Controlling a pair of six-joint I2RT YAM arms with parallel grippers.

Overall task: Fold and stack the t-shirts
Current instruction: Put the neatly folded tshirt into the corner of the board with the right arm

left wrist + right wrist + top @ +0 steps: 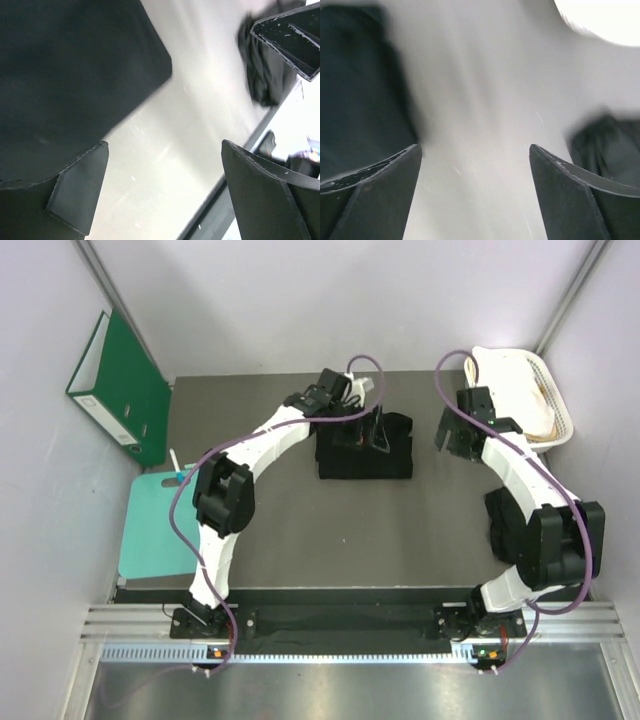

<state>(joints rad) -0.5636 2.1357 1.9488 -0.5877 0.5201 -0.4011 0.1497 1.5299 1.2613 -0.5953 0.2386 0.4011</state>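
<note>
Checking in: where do the t-shirts sit right now?

I see a folded t-shirt (365,448) lying flat at the far middle of the desk (300,530), a neat black rectangle. A second, crumpled t-shirt (262,65) lies in a heap toward the right side. It is well apart from the folded one, with bare desk between them.

And your left claw?

My left claw (378,430) hangs over the middle of the folded t-shirt. The left wrist camera shows its jaws standing wide, with bare desk between them. One of the fingers (75,190) overlaps the cloth's rounded corner, but it does not touch. The claw holds nothing.

The right one?

My right claw (452,440) is just to the right of the folded t-shirt, over bare desk, between it and the basket (510,354). Its jaws are spread wide too, with nothing in them. That wrist picture is blurred, but the folded black cloth shows on its left and the crumpled heap on its right.

Anything else around?

The white basket stands at the far right corner with a cream cloth (540,405) in it. A green binder (115,385) leans on the left wall, and a teal mat (155,525) lies at the desk's left edge.
</note>
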